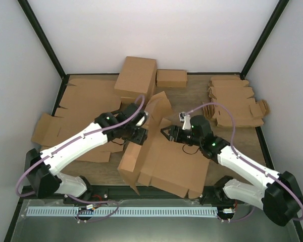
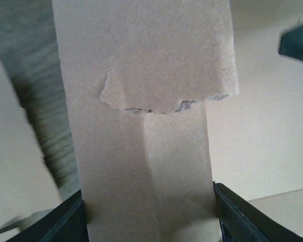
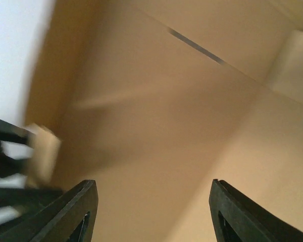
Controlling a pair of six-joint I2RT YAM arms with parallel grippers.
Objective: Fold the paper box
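Paper box (image 1: 166, 164), a large plain brown cardboard die-cut blank, sat half raised near the front middle of the wooden table (image 1: 194, 93), between both arms.
We saw the left gripper (image 1: 140, 135) clamped on a narrow upright flap of the paper box (image 2: 141, 166), its fingers (image 2: 65, 222) against both flap edges and a torn patch on the flap face. The right gripper (image 1: 166, 132) hovered close to the flat panel, fingers (image 3: 76, 212) apart. One side wall stood up at left. A stack of smaller notched cardboard blanks (image 1: 237, 101) lay well apart at rear right, and a small short brown box (image 1: 171, 78) sat at the rear.
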